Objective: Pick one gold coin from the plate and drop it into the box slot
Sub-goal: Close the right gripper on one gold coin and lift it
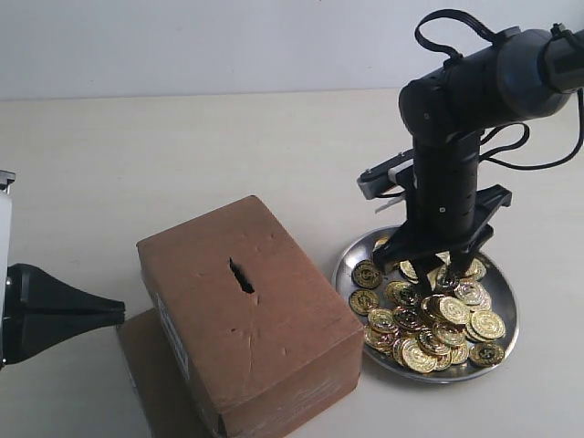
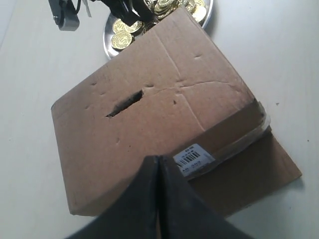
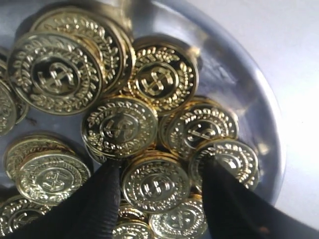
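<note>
A pale beige table fills the frame. Low in the centre, the box shows its slot uncovered on top. At lower right, the plate holds heaped gold coins. The right gripper stands among them, fingers spread around one coin. The left gripper, pressed closed, sits at the left edge beside the box.

The box bears a white label with a barcode; its print is unreadable.
</note>
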`<state>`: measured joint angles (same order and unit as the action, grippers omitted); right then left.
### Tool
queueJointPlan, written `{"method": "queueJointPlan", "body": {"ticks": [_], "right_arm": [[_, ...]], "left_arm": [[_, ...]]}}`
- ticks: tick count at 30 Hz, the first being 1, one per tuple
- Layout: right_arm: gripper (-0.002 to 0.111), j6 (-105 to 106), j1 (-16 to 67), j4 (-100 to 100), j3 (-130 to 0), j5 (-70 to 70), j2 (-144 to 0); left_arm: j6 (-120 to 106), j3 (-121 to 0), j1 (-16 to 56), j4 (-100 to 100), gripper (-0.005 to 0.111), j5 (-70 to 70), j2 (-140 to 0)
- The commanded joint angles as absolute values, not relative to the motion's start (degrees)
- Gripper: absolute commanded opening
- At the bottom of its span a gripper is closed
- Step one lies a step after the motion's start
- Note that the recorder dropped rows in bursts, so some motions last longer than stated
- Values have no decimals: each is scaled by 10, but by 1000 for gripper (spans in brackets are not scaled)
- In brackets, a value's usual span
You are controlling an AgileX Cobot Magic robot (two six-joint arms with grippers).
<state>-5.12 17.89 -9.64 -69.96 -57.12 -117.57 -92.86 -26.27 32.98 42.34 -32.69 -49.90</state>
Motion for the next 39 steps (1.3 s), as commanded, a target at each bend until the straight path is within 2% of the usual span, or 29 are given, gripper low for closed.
{"method": "queueJointPlan", "body": {"ticks": [1, 15, 33, 39], "right_arm": [[44, -52, 180, -96, -697, -568, -1188], [31, -38, 180, -101, -697, -574, -1184], [31, 153, 180, 30, -697, -591, -1128], [31, 255, 180, 147, -697, -624, -1092]], "left_arm": [[-929, -266, 335, 427, 0, -322, -499], [-929, -266, 348, 427, 0, -309, -499], [-929, -266, 349, 427, 0, -310, -499], [-932, -266, 361, 424, 1, -310, -496]]}}
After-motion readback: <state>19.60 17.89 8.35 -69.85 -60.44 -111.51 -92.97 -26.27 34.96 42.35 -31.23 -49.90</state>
